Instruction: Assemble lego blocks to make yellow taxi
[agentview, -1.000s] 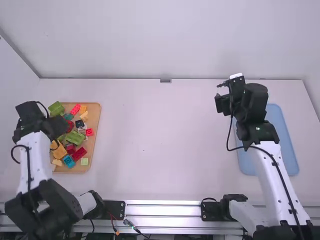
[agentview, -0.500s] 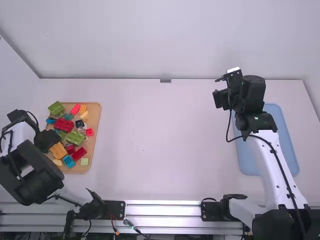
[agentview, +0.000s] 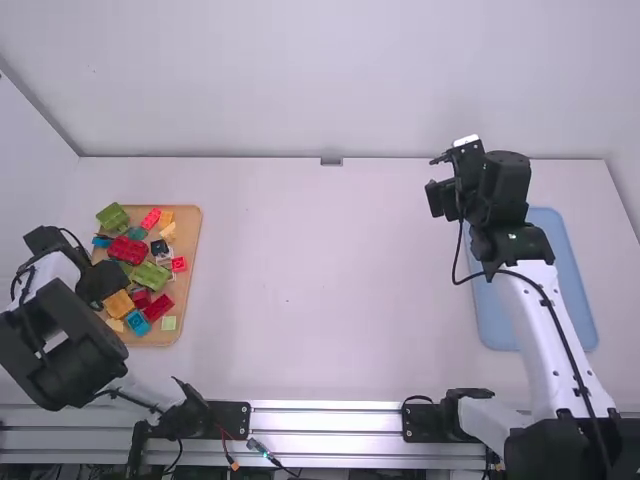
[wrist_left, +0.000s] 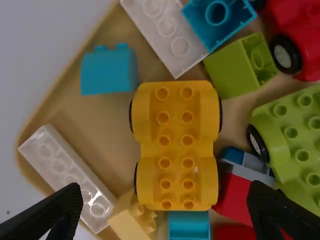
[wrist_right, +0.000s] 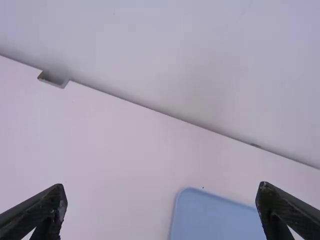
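My left gripper (agentview: 108, 284) is over the left side of the wooden tray (agentview: 190, 270), beside a yellow-orange block (agentview: 117, 302). In the left wrist view the left gripper (wrist_left: 164, 207) stands open above a yellow wheeled base (wrist_left: 176, 145) with two rows of studs, nothing between its fingers. That base lies studs up among loose blocks, close to a red block (wrist_left: 235, 197) and a teal block (wrist_left: 189, 225). The right gripper (agentview: 440, 172) is raised over the far right of the table; in the right wrist view the right gripper (wrist_right: 161, 200) is open, holding nothing.
Around the base lie a white block (wrist_left: 70, 175), a blue block (wrist_left: 109, 71), a green block (wrist_left: 240, 67), a green wheeled base (wrist_left: 295, 145) and a red wheeled piece (wrist_left: 300, 30). The blue tray (agentview: 565, 270) lies partly under the right arm.
The left arm has come down lower, uncovering red and blue blocks, then its gripper shifted slightly over the tray. The right arm moved slightly at first, then kept still.
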